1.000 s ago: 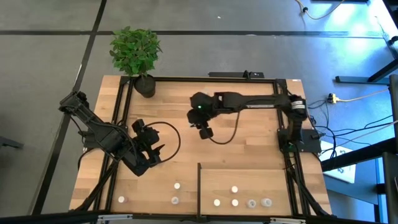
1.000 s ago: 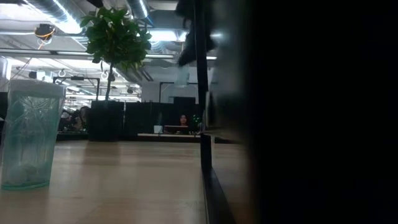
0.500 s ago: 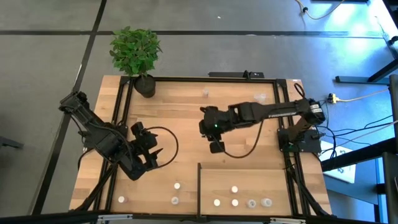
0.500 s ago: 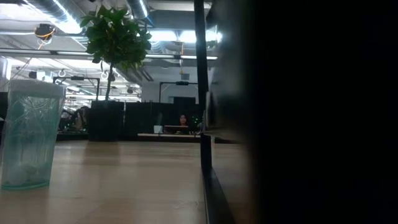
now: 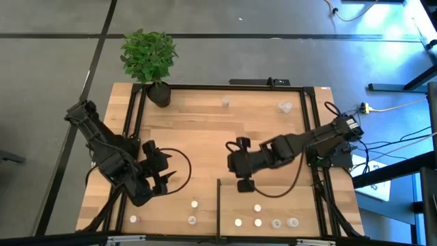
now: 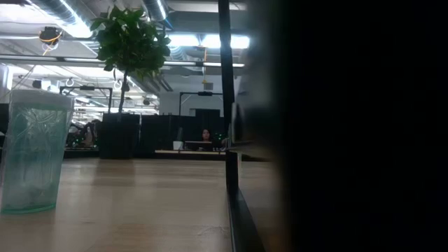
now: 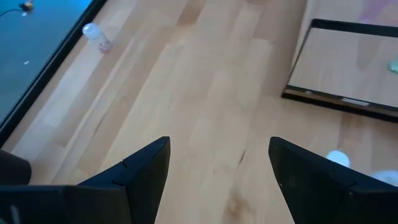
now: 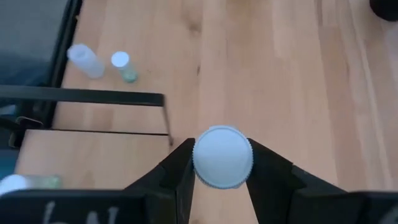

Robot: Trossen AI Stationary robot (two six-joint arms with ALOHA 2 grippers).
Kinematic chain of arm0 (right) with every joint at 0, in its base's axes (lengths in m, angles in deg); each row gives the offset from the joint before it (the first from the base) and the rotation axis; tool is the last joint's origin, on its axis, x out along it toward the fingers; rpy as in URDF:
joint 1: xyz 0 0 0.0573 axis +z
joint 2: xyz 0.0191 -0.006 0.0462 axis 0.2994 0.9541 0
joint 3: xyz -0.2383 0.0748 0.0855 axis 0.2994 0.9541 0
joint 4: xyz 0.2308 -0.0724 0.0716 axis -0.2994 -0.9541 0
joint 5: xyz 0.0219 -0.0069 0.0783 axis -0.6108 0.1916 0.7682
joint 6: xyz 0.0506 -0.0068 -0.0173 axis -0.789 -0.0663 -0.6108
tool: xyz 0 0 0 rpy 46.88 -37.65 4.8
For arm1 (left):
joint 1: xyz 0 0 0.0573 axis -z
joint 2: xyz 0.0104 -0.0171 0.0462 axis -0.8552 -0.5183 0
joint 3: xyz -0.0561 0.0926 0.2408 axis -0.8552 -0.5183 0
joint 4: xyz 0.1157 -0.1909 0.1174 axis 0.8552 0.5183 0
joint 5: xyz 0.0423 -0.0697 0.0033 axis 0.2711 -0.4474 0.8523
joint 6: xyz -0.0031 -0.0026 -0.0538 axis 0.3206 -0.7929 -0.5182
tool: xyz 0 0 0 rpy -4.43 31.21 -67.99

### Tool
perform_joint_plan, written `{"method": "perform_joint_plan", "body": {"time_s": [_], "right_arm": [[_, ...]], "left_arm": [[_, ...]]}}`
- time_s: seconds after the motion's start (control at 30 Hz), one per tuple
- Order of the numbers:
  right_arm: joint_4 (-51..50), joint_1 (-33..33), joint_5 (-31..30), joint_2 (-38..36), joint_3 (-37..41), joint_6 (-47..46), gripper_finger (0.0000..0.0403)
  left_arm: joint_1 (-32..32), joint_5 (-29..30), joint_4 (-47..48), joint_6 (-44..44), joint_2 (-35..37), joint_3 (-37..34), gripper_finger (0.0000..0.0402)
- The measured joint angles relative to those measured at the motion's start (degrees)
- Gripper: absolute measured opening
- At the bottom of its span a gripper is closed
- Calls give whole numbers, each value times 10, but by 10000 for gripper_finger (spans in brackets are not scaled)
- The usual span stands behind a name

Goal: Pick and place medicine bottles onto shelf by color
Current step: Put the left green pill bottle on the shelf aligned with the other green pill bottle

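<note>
Right gripper (image 8: 222, 163) clamped on a small white-capped medicine bottle (image 8: 222, 156), poised just beyond the far black edge of the pale flat wooden shelf (image 5: 300, 201). Left gripper (image 7: 217, 165) spread wide and empty, high over bare planks off to the shelf's side. More white-capped bottles (image 5: 257, 208) standing on the shelf.

The right arm reaches from the table's right edge toward its middle, wrist high, its right gripper (image 5: 244, 184) clamped on a white-capped bottle (image 8: 222, 156). The left arm is folded near the left edge, the left gripper (image 5: 166, 180) spread wide, holding nothing.
</note>
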Motion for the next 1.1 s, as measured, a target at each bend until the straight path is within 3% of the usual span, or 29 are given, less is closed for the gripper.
{"method": "perform_joint_plan", "body": {"time_s": [0.5, 0.7, 1.1], "right_arm": [[-9, 115, -105, 1, 20, -146, 126], [0, 131, -107, 1, 64, -230, 126], [160, 161, -122, 1, 172, -258, 126]], "left_arm": [[59, 19, -35, 4, 0, 0, 267], [81, 31, -49, 12, 0, 0, 267], [95, 49, -94, 35, 0, 0, 267]]}}
